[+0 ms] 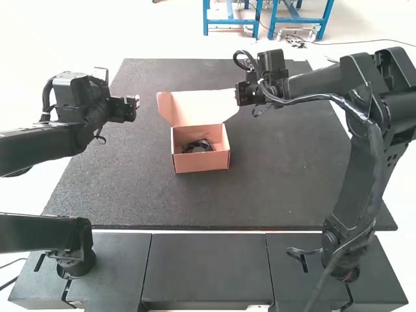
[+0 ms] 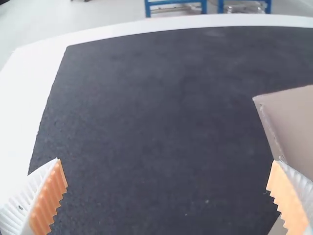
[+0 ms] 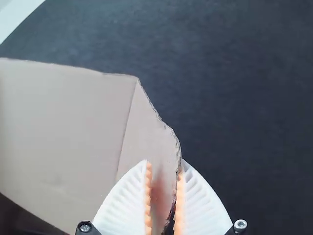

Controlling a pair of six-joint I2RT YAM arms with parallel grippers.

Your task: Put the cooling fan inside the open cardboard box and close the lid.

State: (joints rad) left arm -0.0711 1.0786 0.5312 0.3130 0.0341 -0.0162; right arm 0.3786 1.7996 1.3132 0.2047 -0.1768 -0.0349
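A small cardboard box (image 1: 201, 156) stands on the black mat, its lid (image 1: 195, 107) raised behind it. The dark cooling fan (image 1: 197, 145) lies inside the box. My right gripper (image 1: 239, 95) is at the lid's right corner flap, shut on it; in the right wrist view the flap (image 3: 156, 147) is pinched between the white ribbed fingers (image 3: 128, 208). My left gripper (image 1: 132, 107) hovers left of the lid, open and holding nothing; its orange-padded fingers (image 2: 46, 196) stand wide apart, with the lid's edge (image 2: 288, 122) beside one of them.
The black mat (image 1: 286, 175) covers most of the table, with free room around the box on every side. A dark base strip (image 1: 208, 270) runs along the front where the arms are mounted.
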